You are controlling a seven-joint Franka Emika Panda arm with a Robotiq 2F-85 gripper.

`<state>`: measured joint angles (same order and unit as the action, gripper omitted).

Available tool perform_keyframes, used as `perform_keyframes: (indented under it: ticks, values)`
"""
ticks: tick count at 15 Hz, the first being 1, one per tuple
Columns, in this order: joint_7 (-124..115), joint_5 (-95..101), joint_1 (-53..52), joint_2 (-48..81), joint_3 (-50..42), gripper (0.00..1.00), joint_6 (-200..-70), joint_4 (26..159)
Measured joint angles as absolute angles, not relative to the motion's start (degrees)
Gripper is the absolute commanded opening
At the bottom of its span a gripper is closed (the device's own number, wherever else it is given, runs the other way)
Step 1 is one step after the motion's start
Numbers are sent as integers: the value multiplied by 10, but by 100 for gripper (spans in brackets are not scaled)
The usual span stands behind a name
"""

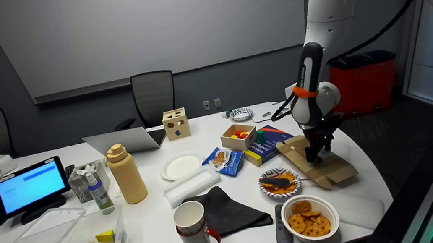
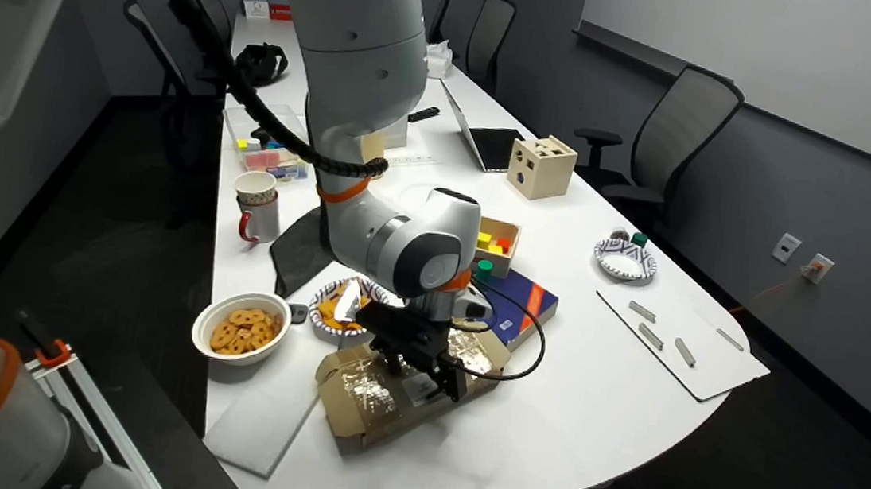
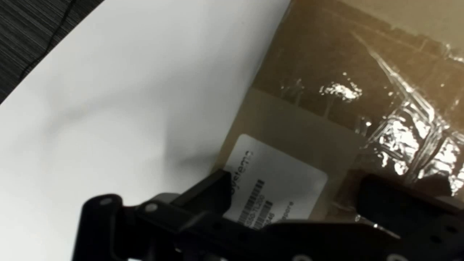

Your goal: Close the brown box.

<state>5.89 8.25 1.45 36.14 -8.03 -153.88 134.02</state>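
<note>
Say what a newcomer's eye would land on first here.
Probably the white Franka arm, looming over the table in both exterior views, its open black pincer over the brown cardboard box. In the wrist view, glare on the box's shiny tape stands out. The blue-lit screen glows at left in an exterior view.

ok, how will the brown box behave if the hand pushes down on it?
The brown box is probably light and apt to flex: its end flap looks like thin cardboard. A push could skid on the glossy, wrinkled tape. Rolling or tipping seems unlikely, since it lies low and broad on the table.
</note>
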Motion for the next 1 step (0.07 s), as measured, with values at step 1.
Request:
perform_keyframes:
  ticks: [1]
  values:
    - [59, 82, 14, 361, -80, 100, -1539, 1340]
